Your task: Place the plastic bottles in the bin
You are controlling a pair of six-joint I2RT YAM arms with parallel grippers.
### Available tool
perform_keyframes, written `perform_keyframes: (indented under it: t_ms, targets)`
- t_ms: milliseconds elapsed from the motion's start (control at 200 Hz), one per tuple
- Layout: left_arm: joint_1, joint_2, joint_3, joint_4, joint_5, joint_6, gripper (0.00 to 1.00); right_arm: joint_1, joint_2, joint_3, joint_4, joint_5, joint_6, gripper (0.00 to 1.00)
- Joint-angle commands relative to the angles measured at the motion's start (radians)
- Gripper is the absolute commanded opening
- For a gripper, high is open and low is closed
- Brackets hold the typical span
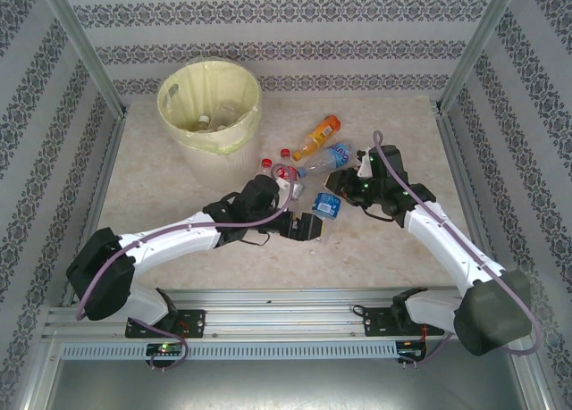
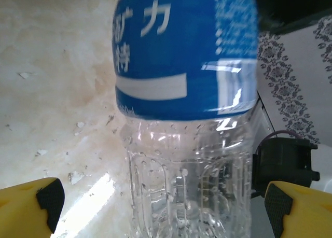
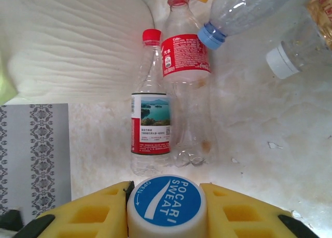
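Six-ish bottles [image 1: 319, 154] lay on the bench [image 1: 170, 196], a few more in the bin [image 1: 214, 164]. Left tool [image 2: 166, 199] gaped wide; right tool [image 3: 166, 217] pinched a cap [image 3: 166, 200].

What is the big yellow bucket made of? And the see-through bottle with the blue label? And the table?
Bucket: probably plastic, pale yellow, faintly shiny; its rim has a moulded handle slot.
Blue-label bottle: clear glossy plastic; you see through its ribbed wall, with bright glints.
Table: beige, marble-patterned and smooth; real stone or printed sheet, I cannot tell.
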Motion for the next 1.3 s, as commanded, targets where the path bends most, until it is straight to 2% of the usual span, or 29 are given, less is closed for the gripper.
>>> perform_keyframes:
  t_ms: [0,155,280,370,420,510,669,839,909,1039,1154,1294]
  targets:
    - [-0.032,0.022,0.048,0.013,0.019,0.020,1.00,0.014,-0.014,0.035,-0.027,0.003,0.016,0.34]
    - [-0.041,0.034,0.058,0.007,0.016,0.025,0.95,0.019,-0.028,0.032,-0.023,-0.006,0.021,0.34]
    - [-0.041,0.032,0.054,0.056,0.030,-0.001,0.78,0.019,-0.040,0.028,-0.033,-0.006,0.012,0.35]
    - [-0.041,0.034,0.064,0.057,0.035,-0.001,0.62,0.019,-0.048,0.024,-0.042,-0.003,0.010,0.36]
    - [-0.041,0.033,0.069,0.052,0.036,0.003,0.57,0.019,-0.053,0.023,-0.043,-0.002,0.013,0.37]
    - [-0.041,0.027,0.077,0.036,0.033,0.010,0.49,0.019,-0.060,0.030,-0.053,-0.001,0.017,0.45]
    - [-0.022,-0.020,0.112,-0.062,0.002,0.043,0.46,0.009,-0.097,0.079,-0.122,0.008,0.003,0.70]
    - [0.026,-0.049,0.139,-0.123,0.054,0.043,0.46,-0.014,-0.182,0.121,-0.155,-0.032,0.001,0.92]
    - [0.043,-0.064,0.160,-0.156,0.055,0.056,0.46,-0.010,-0.217,0.165,-0.185,-0.046,-0.023,0.98]
    - [0.081,-0.084,0.238,-0.257,0.044,0.080,0.47,0.003,-0.265,0.269,-0.241,-0.051,-0.076,0.98]
    - [0.117,-0.081,0.351,-0.418,-0.003,0.128,0.48,0.027,-0.295,0.359,-0.264,-0.040,-0.126,0.98]
    - [0.168,-0.071,0.493,-0.595,-0.057,0.203,0.49,0.077,-0.317,0.476,-0.294,0.033,-0.210,0.98]
